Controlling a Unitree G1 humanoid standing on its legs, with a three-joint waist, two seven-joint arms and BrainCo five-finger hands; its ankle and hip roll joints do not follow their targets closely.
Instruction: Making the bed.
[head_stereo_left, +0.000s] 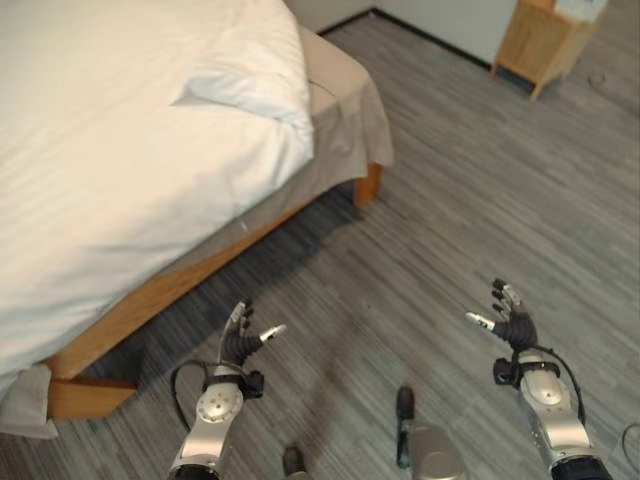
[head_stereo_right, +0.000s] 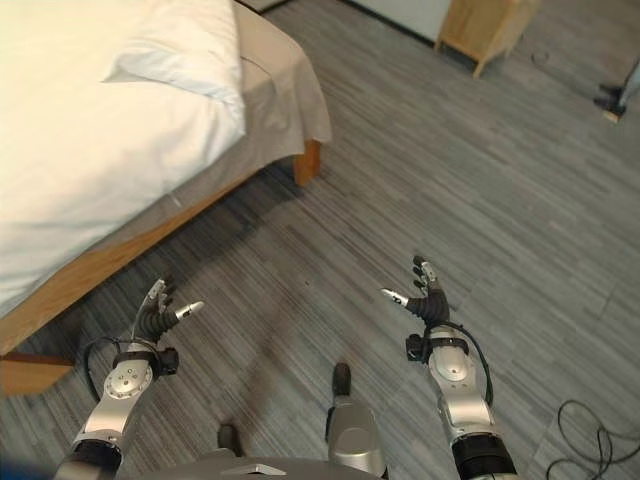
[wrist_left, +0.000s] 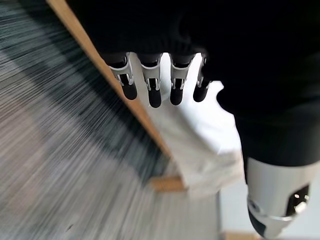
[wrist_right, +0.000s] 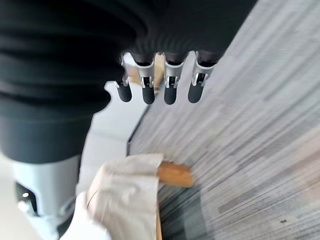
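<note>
On grey plank floor (head_stereo_left: 470, 200) — wooden-framed bed (head_stereo_left: 150, 290), white duvet (head_stereo_left: 110, 150)

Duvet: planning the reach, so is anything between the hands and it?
Nothing visible. Bare floor lies between the open left hand, the open right hand and the duvet on the bed.

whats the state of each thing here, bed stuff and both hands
duvet: spread over the bed, corner folded back
beige sheet: uncovered at the bed's corner, hanging over the edge
bed frame: wooden side rail bare below the duvet
left hand: open, empty, over the floor beside the bed
right hand: open, empty, over the floor
cabinet: upright by the wall
</note>
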